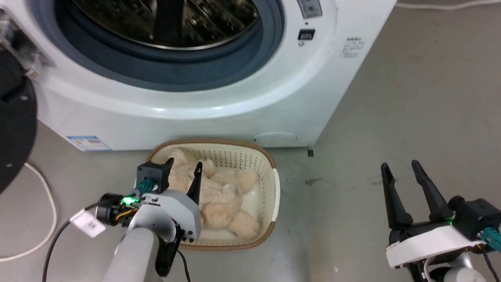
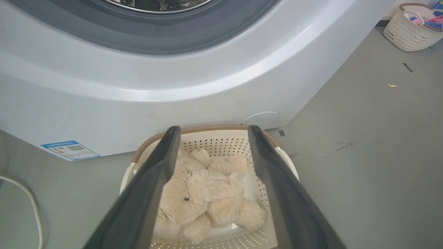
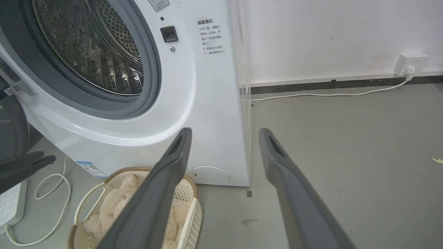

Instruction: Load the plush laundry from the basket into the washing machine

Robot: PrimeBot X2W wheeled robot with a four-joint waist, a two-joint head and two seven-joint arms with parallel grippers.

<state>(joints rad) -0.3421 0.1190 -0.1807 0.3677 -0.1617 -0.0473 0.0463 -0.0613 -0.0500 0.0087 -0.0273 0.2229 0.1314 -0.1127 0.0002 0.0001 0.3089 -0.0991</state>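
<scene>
The plush laundry [image 1: 223, 196], a fluffy cream teddy bear, lies curled in the basket [image 1: 271, 172], which stands on the floor against the washing machine [image 1: 242, 94]. The machine's round opening [image 1: 172, 23] is uncovered, and its steel drum [image 3: 93, 52] shows inside. My left gripper [image 1: 184, 164] hangs open above the basket's left half. Between its fingers I see the bear [image 2: 204, 193] with its dark eye, and the basket wall [image 2: 221, 143]. My right gripper [image 1: 400, 164] stands open over bare floor, right of the basket. Between its fingers [image 3: 225, 130] nothing is held.
The washer's black door [image 1: 11, 129] hangs open at the left. A white cable [image 1: 43, 211] loops on the floor there beside a power strip [image 3: 8, 200]. Another basket with coloured clothes [image 2: 415, 27] stands far off. Grey floor [image 1: 411, 98] spreads to the right.
</scene>
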